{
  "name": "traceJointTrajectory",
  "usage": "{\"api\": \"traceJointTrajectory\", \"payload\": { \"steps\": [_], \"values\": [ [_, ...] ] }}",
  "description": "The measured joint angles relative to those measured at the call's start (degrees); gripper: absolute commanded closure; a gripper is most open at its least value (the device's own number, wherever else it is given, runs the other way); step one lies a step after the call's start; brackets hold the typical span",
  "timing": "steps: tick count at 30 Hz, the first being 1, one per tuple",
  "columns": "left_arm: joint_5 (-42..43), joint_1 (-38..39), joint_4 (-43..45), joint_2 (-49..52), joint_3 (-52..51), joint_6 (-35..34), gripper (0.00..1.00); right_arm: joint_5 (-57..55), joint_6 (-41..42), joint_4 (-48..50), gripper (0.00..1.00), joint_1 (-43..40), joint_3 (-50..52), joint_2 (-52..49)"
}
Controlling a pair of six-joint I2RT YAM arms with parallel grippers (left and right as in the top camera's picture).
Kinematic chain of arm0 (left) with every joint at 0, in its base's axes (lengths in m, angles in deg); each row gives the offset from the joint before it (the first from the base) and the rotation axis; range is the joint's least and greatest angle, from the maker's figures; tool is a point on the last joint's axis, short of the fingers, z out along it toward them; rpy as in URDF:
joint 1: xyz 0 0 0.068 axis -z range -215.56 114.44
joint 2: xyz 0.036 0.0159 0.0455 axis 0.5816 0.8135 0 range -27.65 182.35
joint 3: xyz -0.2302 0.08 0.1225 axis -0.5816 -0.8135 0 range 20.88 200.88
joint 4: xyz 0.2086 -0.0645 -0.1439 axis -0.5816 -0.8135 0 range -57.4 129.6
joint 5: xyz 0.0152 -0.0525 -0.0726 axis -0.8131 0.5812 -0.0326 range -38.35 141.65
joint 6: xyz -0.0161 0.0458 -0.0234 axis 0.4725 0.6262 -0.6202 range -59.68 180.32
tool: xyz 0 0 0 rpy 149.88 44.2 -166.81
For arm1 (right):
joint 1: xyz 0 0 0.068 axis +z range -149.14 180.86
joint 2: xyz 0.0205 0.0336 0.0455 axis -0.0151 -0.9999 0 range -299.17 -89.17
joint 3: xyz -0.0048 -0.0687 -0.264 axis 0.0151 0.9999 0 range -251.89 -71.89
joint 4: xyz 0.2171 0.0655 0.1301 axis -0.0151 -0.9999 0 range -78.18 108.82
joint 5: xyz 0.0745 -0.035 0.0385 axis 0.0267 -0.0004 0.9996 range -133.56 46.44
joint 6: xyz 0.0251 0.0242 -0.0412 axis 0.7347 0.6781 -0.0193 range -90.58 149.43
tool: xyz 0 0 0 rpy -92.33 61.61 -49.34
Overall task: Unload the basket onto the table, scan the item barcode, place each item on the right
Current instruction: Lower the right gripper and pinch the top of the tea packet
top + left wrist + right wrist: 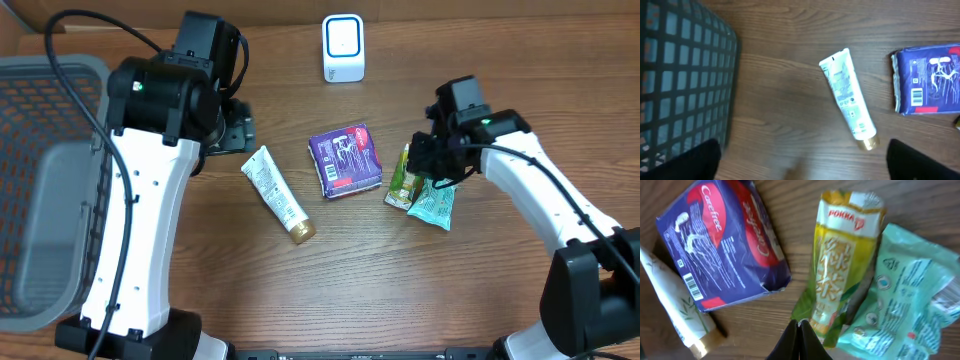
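A white barcode scanner [343, 48] stands at the back of the table. On the wood lie a white tube with a gold cap [277, 194] [847, 97], a purple pack [345, 159] [927, 80] [722, 250], a yellow-green Pokka packet [403, 180] [840, 265] and a mint-green packet [435, 205] [905, 300]. My left gripper [232, 125] [805, 165] hangs open above bare wood, left of the tube's cap, holding nothing. The right gripper [432, 160] [800, 325] is shut, its tips at the lower edge of the Pokka packet; nothing shows between them.
A grey mesh basket [40, 90] [680, 75] fills the table's left side, close beside my left gripper. The purple pack's barcode [692, 287] faces up near the tube's tail.
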Motion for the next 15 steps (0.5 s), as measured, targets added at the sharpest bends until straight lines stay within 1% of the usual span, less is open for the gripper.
{"api": "traceJointTrajectory", "payload": {
  "steps": [7,15],
  "values": [
    [0.0,0.0,7.3,0.0,-3.7,0.4,0.00,-3.7,2.7,0.2,0.96,0.4,0.3,0.0],
    [0.0,0.0,7.8,0.0,-4.1,0.4,0.00,-5.6,3.8,0.2,0.96,0.4,0.3,0.0]
  ]
}}
